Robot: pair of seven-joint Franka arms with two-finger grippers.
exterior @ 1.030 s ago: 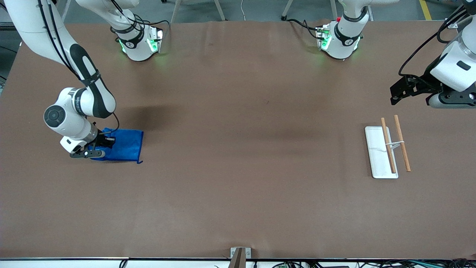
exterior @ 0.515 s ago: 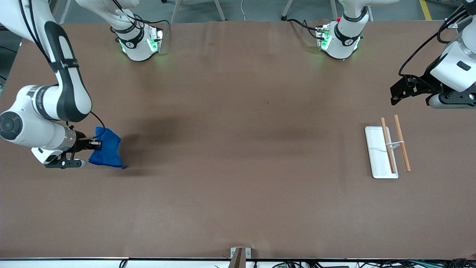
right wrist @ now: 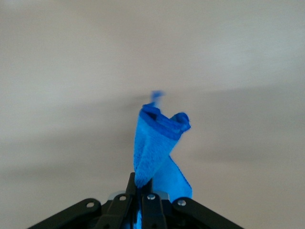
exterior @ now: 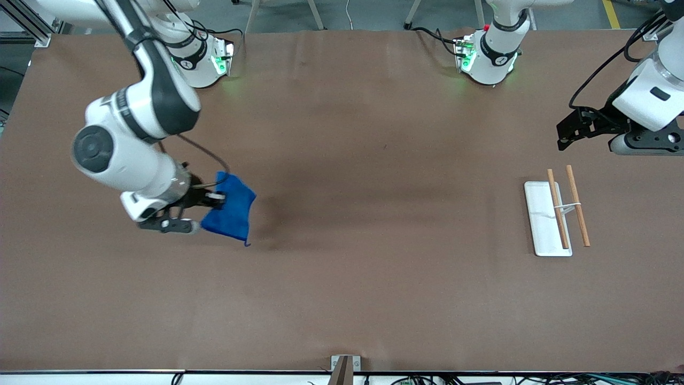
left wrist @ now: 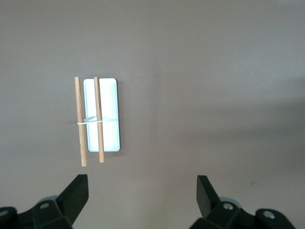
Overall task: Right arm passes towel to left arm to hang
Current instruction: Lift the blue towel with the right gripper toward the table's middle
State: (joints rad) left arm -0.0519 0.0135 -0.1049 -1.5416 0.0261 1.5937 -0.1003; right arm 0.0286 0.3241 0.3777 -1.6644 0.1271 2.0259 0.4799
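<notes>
You are looking down on a wide brown table point(exterior: 347, 299) from a high camera that faces two white robot arms, whose bases stand along the top edge of the view.

The right arm reaches out from its base and bends down toward its own end of the table. Its right gripper point(exterior: 216, 199) is up in the air over the brown surface, with the jaws pressed together on the towel point(exterior: 231, 209). The towel is bright royal blue and soft. It hangs from the pinch in a loose bunch, clear of the table, with a small tail of cloth dangling at its lowest corner. In the right wrist view you see the right gripper point(right wrist: 141, 193) with its dark fingers point(right wrist: 151, 202) closed on one end of the towel point(right wrist: 155, 143), and the cloth droops away from them in a twisted fold with a darker hemmed edge.

The left arm waits at its own end of the table. Its left gripper point(exterior: 567, 130) hovers in the air over bare table, with the jaws spread wide and nothing between them. In the left wrist view the left gripper point(left wrist: 142, 191) shows two dark fingertips point(left wrist: 76, 191) standing well apart.

On the table near the left gripper lies a small rack point(exterior: 542, 224): a flat white base with two wooden rods point(exterior: 578, 214) lying side by side, joined by a thin white crosspiece. One rod sits above the base, the other just beside it. The same rack point(left wrist: 108, 138) shows in the left wrist view.

The towel and the rack are well apart.
</notes>
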